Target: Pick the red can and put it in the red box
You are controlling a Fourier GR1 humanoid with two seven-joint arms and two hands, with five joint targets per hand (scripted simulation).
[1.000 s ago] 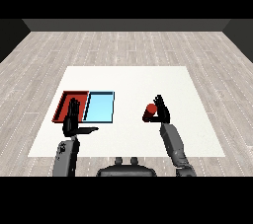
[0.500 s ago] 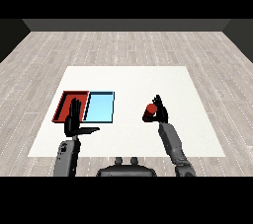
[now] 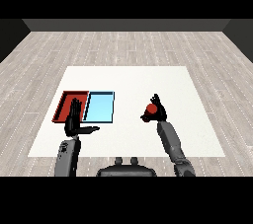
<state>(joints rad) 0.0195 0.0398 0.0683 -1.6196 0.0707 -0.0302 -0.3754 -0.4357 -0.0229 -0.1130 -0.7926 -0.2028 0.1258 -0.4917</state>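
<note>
The red can (image 3: 151, 108) sits at the right hand (image 3: 157, 112), whose thumb is in front of it but whose fingers have not yet closed round it; only part of its red body shows between them. The can is not yet lifted off the desk (image 3: 138, 77). It is over the right half of the desk, nearer the front edge than the far edge, and well apart from both trays. The right forearm (image 3: 170, 141) rises to it from the front edge.

The red tray (image 3: 66, 100) lies toward the desk's left edge, with the light blue tray (image 3: 100, 107) touching its right side. The left hand (image 3: 74, 119) stands in front of the red tray's near part, partly covering it. Its fingers are straight and point upward, the thumb (image 3: 91, 130) sticks out to the right, and it holds nothing. The left forearm (image 3: 66, 155) comes up from the front-left corner of the desk.
</note>
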